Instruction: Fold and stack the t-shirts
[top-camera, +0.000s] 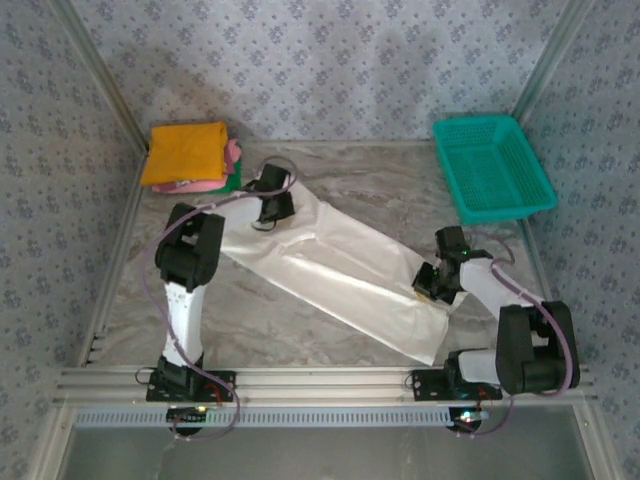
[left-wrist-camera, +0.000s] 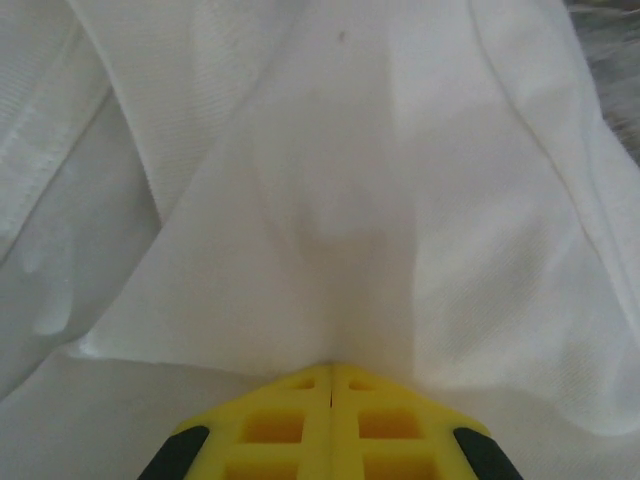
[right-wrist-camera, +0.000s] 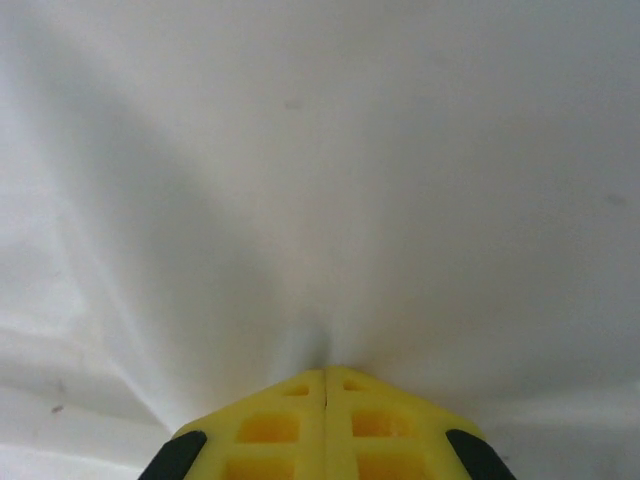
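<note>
The left gripper (left-wrist-camera: 331, 366) has its jaws pressed together on a pinch of the white t-shirt (top-camera: 340, 275) at the garment's far-left end. The right gripper (right-wrist-camera: 325, 370) is likewise clamped on the cloth at its near-right end. The shirt lies stretched diagonally between them across the marble-patterned table (top-camera: 300, 335). A stack of folded shirts (top-camera: 185, 152), orange uppermost with pink and green edges beneath, occupies the far-left corner. A teal basket (top-camera: 492, 165) stands at far right.
</note>
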